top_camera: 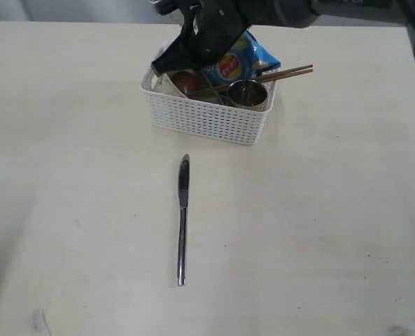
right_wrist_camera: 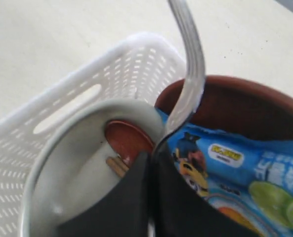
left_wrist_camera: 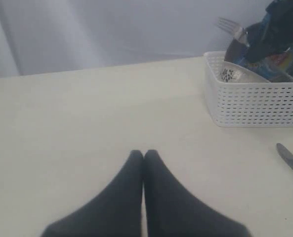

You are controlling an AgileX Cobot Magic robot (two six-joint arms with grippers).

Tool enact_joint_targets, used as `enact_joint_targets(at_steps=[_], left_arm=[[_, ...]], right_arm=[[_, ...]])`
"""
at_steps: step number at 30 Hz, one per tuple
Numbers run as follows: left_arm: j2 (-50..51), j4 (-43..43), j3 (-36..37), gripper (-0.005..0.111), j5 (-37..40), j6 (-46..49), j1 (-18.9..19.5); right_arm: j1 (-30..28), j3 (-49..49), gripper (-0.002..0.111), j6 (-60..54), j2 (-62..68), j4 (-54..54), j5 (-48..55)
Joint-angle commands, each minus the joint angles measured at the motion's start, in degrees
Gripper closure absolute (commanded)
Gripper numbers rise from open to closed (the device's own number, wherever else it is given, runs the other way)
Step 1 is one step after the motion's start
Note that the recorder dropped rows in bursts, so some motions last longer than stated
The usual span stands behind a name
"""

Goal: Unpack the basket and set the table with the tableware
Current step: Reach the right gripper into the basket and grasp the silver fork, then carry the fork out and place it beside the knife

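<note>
The white basket [top_camera: 207, 115] stands at the back middle of the table [top_camera: 88, 210]. A steel knife [top_camera: 183, 217] lies on the table in front of it. My right gripper [right_wrist_camera: 151, 154] reaches into the basket's left end and is shut on the handle of the steel fork [right_wrist_camera: 188, 74], whose tines [left_wrist_camera: 229, 24] stick up above the basket. Inside the basket are the cream bowl [right_wrist_camera: 77, 163], wooden spoon [right_wrist_camera: 126, 140], chopsticks [top_camera: 284, 72], steel cup [top_camera: 248, 92] and brown plate [right_wrist_camera: 245, 108]. My left gripper [left_wrist_camera: 144, 154] is shut and empty above bare table, away from the basket.
A blue chip bag [top_camera: 238, 63] leans in the basket beside the right gripper [top_camera: 166, 63]. The knife tip [left_wrist_camera: 289, 159] shows near the basket [left_wrist_camera: 255, 101] in the left wrist view. The left gripper is out of the exterior view.
</note>
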Motion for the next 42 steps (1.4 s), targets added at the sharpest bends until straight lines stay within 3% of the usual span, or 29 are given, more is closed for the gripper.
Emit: enact_joint_targets(at_steps=[1,9,16,20,25,32,36,42], left_arm=[[-0.2,0.0,0.1,0.107,-0.2,-0.2,0.1],[-0.2,0.0,0.1,0.107,-0.2,-0.2,0.1],[-0.2,0.0,0.1,0.107,-0.2,-0.2,0.1],[-0.2,0.0,0.1,0.107,-0.2,-0.2,0.1],[-0.2,0.0,0.1,0.107,-0.2,-0.2,0.1],[-0.2,0.0,0.1,0.107,-0.2,-0.2,0.1],[-0.2,0.0,0.1,0.107,-0.2,-0.2,0.1],[-0.2,0.0,0.1,0.107,-0.2,-0.2,0.1]], right_arm=[[0.2,-0.2,0.109,-0.5,-3.3,0.8,0.1],[0.2,-0.2,0.109,-0.5,-10.5,7.1,1.9],[0.2,-0.1,0.109,-0.5,-17.9,14.7,13.4],[0.8,5.5,0.109,-4.3,-22.9,21.4,18.2],[1.1,20.8,0.109,-4.0,-30.7,27.8,11.7],[4.7,47.6,0.109,-7.3,-37.2,46.4,-8.5],[8.5,51.0,0.109,-7.3,-31.2,49.8,-12.8],[8.8,48.7,0.109,-9.4,-21.3,53.5,-15.1]])
